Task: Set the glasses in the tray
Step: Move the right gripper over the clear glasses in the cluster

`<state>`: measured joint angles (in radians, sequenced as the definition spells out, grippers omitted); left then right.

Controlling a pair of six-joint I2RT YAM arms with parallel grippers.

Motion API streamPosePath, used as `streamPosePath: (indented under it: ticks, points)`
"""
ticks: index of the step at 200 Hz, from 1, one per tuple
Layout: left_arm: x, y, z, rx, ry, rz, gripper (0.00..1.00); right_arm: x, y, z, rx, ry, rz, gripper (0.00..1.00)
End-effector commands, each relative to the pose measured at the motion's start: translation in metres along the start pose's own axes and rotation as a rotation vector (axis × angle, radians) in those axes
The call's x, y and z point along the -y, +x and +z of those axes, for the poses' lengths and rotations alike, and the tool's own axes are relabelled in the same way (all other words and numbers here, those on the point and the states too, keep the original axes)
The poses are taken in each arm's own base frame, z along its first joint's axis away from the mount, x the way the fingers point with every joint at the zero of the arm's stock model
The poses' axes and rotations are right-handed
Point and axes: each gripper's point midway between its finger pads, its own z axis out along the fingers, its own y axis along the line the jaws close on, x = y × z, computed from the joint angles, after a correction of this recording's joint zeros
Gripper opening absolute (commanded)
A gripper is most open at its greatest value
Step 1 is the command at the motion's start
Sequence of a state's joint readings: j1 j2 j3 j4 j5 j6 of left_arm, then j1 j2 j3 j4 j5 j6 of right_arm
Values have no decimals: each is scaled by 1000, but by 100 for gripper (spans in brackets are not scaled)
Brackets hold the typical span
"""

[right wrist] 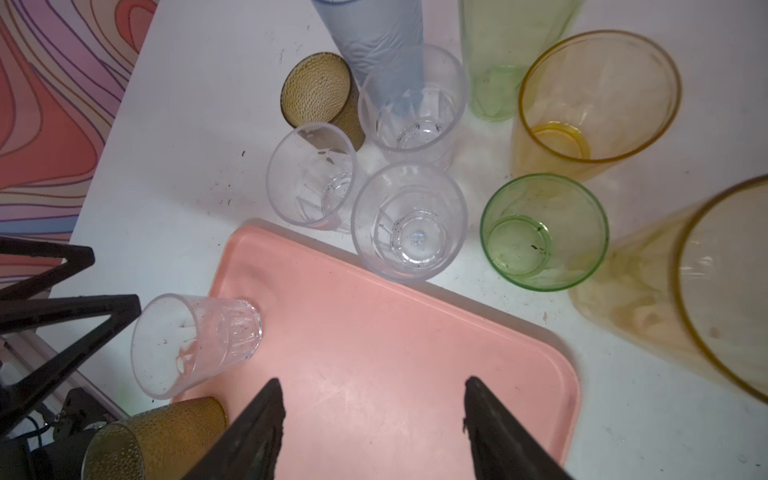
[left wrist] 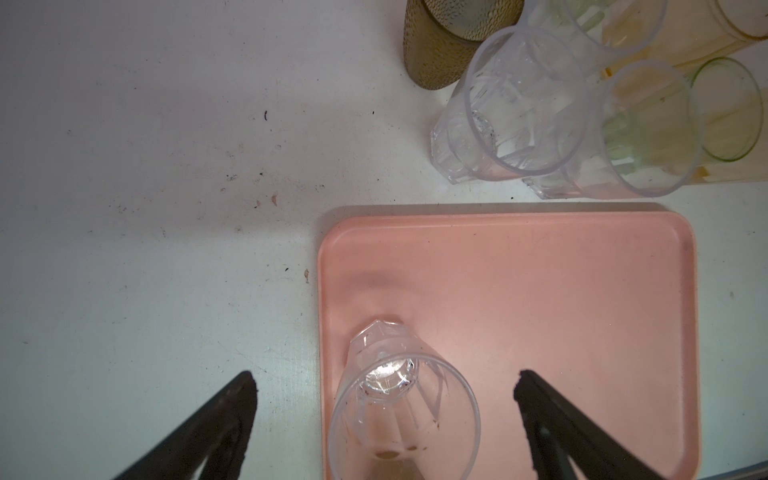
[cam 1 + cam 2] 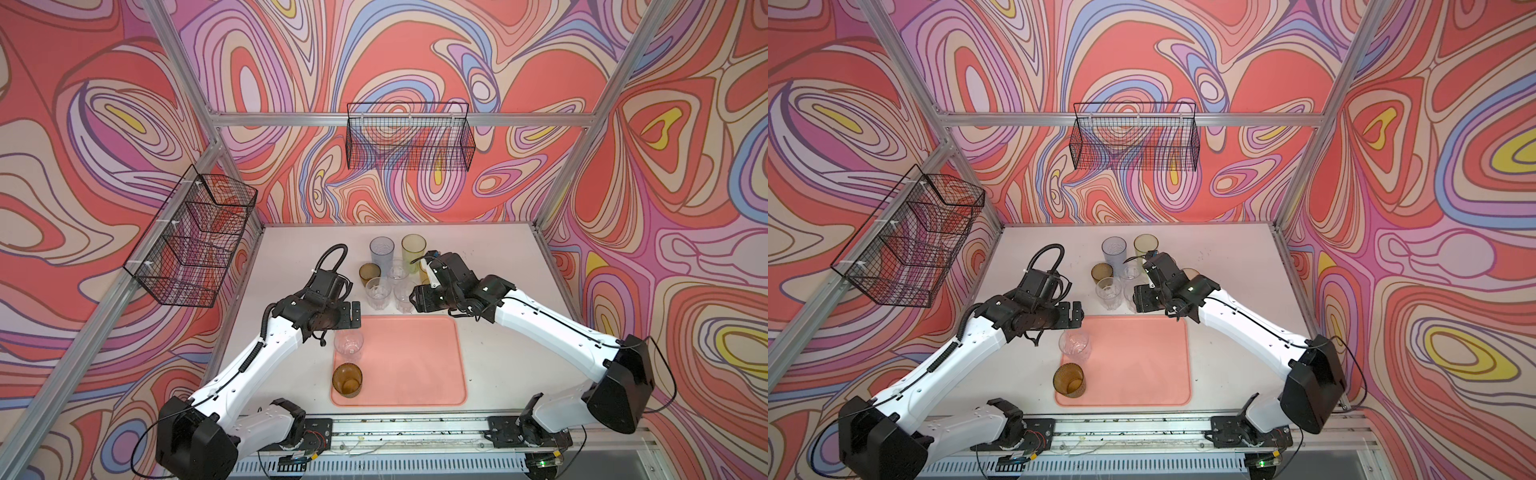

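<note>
- Your white table [image 3: 490,374] was dirt-speckled and stood inside swirl-patterned walls [image 3: 83,124].
- Tray [image 3: 415,365] held a clear glass [image 3: 348,345] and a brown glass [image 3: 347,380]; the other glasses [image 3: 378,291] stood just beyond its far edge.
- Left gripper [image 2: 385,380] gaped wide over the clear glass; right gripper [image 1: 374,385] had jaws apart, empty.

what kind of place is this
Probably a robot test cell: two white-and-black robot arms on a rail, an aluminium frame with swirl-patterned walls, and see-through tumblers beside a salmon-pink rectangular tray.

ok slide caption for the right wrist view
Open right gripper over the pink tray with a clear glass and brown glass on it; nine other glasses beside it.
</note>
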<state>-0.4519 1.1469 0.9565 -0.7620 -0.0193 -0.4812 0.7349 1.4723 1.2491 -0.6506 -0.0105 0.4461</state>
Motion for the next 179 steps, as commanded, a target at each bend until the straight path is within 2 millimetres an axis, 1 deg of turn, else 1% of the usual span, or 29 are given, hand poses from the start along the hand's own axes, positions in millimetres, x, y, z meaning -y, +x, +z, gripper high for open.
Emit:
streamPosePath:
  ticks: [1,36,69,152,179]
  points:
    - [-9,8,-2,-5,-36,20,100,-15,-1,5,-16,-45,-7,65]
    - [-11,10,0,-11,-44,25,100,-22,5,21,-43,-58,-3,58]
    - [-11,11,0,-14,-41,25,100,-28,10,36,-63,-67,-8,56]
    - [-14,13,-4,-3,-42,25,100,-23,13,63,-90,-21,-16,41]
    - [-14,14,-3,-5,-43,29,100,-24,13,68,-95,-19,-23,40]
